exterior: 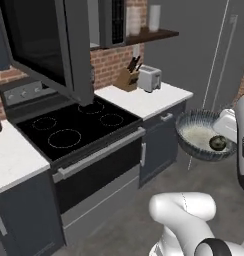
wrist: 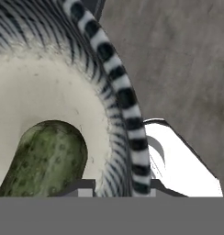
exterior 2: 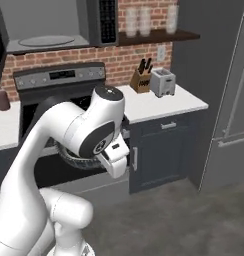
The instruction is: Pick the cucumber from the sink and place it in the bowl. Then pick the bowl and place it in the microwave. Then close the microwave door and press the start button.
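Observation:
The bowl (exterior: 196,134), streaked blue-grey outside and cream inside, hangs in the air over the floor to the right of the stove. The dark green cucumber (exterior: 217,143) lies inside it, and the hand view shows the cucumber (wrist: 45,160) close against the bowl's wall (wrist: 125,103). My gripper (exterior: 225,131) is shut on the bowl's right rim, and in the hand view that rim runs down between the gripper (wrist: 118,187) tips. Above the stove the microwave (exterior 2: 44,25) stands with its cavity and turntable (exterior 2: 46,41) showing. The microwave door (exterior: 44,45) is swung wide open. The sink is out of view.
A black stove (exterior: 76,125) with an oven handle sits below the microwave. White counters (exterior: 144,97) flank it, with a knife block (exterior: 128,76) and a toaster (exterior: 149,77) on the right one. Dark cabinets (exterior 2: 164,145) and a tall grey fridge (exterior 2: 229,90) stand to the right.

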